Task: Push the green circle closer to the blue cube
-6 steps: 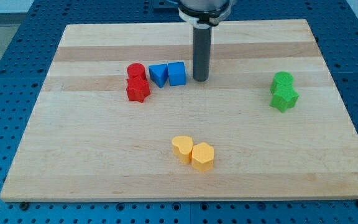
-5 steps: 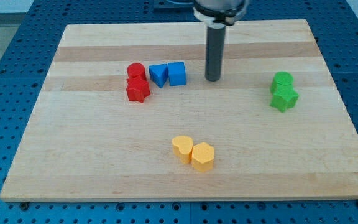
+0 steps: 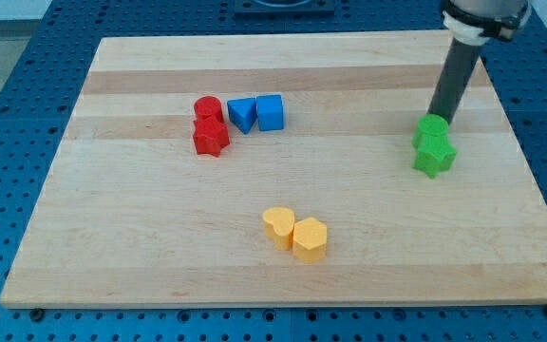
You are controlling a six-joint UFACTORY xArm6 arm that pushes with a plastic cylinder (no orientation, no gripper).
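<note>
Wooden board (image 3: 283, 266), pale planks, lying on a blue perforated table (image 3: 8, 104) that shows on all sides. Rod, dark, no gripper fitted: my tip (image 3: 440, 121) stands at the upper right edge of the green circle (image 3: 432, 126), touching or nearly so. Green circle at the view's right, against a green star (image 3: 434, 153) below it and well apart from the blue cube (image 3: 270, 112) at upper centre.

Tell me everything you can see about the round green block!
The green circle is a small, bright green, stubby cylinder with a flat round top, looking like plastic. It stands upright near the wooden board's right side in the view. The green star sits pressed against it just below. My tip is right at its upper right edge, seemingly touching it.
</note>
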